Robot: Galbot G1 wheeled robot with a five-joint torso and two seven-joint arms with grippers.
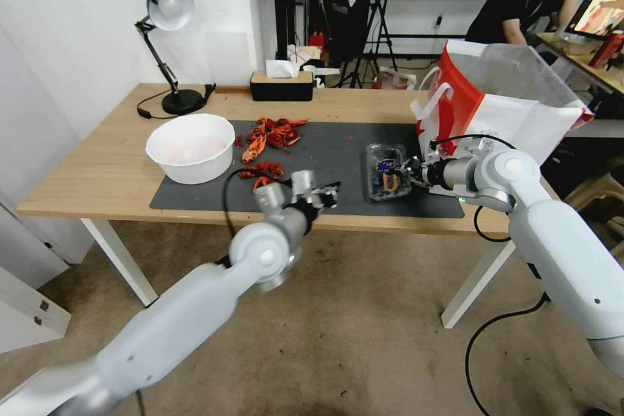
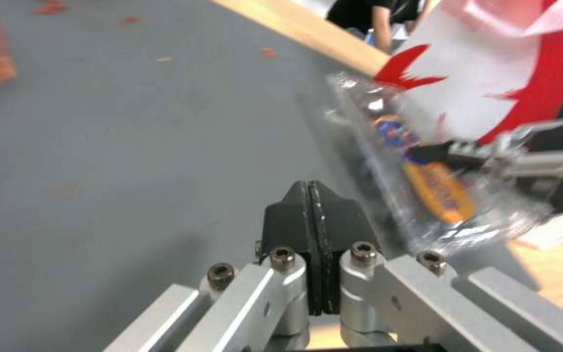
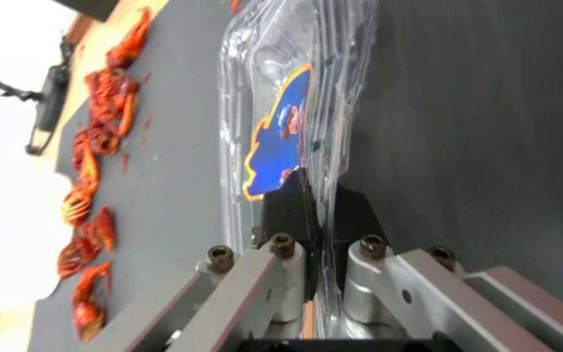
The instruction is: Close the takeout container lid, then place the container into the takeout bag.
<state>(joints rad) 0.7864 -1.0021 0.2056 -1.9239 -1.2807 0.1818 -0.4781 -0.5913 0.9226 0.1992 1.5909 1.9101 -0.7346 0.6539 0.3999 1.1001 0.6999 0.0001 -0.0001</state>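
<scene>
Left gripper (image 2: 310,195) sat pinched, empty, off to one side of the box (image 1: 386,171). Right gripper (image 3: 314,195) clamped box's thin rim; bag (image 1: 513,104) just behind it. Plastic probably light, flimsy, slick: hold rim w/ low force.

Left arm: extended forward from the lower left of the head view, elbow bent, forearm rising toward the near edge of the worktop (image 1: 97,169). Left hand (image 1: 328,195) is held above the near edge, pointing toward the robot's right. In the left wrist view, its two black fingertips (image 2: 294,215) are pressed flat together with nothing between them.

Right arm: reaches in from the right, elbow raised, forearm roughly level, wrist directed toward the robot's left. Right hand (image 1: 402,172) is low over the worktop. In the right wrist view, its fingertips (image 3: 288,210) are clamped on the edge of the takeout container (image 3: 275,122).
</scene>
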